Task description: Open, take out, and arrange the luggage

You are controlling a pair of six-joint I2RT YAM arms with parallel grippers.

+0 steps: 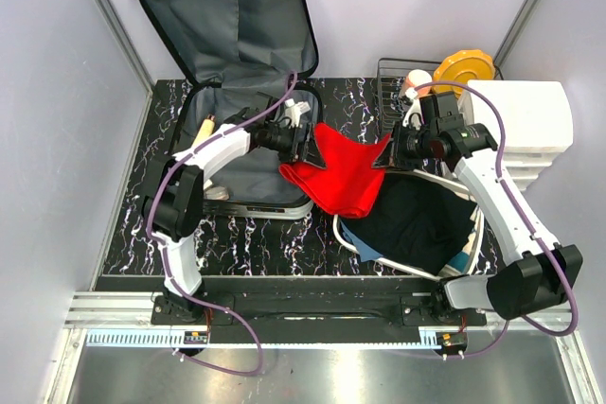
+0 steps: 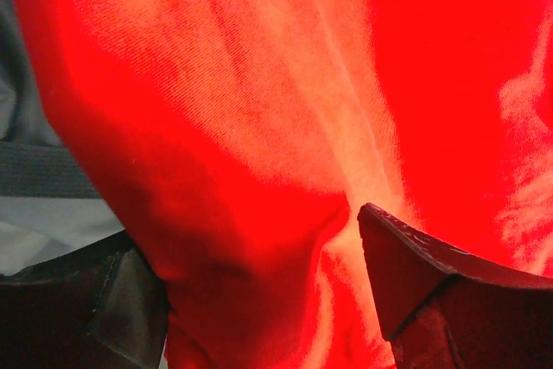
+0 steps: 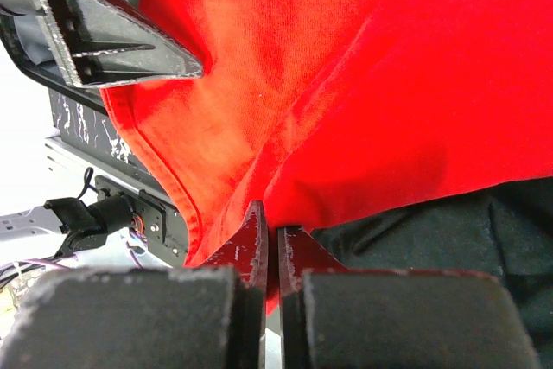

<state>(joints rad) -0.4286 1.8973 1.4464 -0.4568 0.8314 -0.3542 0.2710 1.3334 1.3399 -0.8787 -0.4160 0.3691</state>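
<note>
Already the luggage [image 1: 227, 26] is lying open at the table's far left, with its lid leaning on the wall. A red garment [image 1: 346, 177] is stretching from its rim toward the white basin [image 1: 343, 234]. The right gripper [image 3: 270, 235] is pinching the hem with its fingers narrow. The left gripper [image 2: 259, 252] is keeping its fingers apart around a bunch, and I cannot tell if it grips. I judge this is the taking-out step; the next move is asking both arms to lift together.

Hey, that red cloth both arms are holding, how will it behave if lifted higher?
Probably floppy: the red cloth sags and creases between the left pincer and right pincer. Likely light, since a thin pinched edge carries it. It may drag over the dark clothes beneath.
</note>
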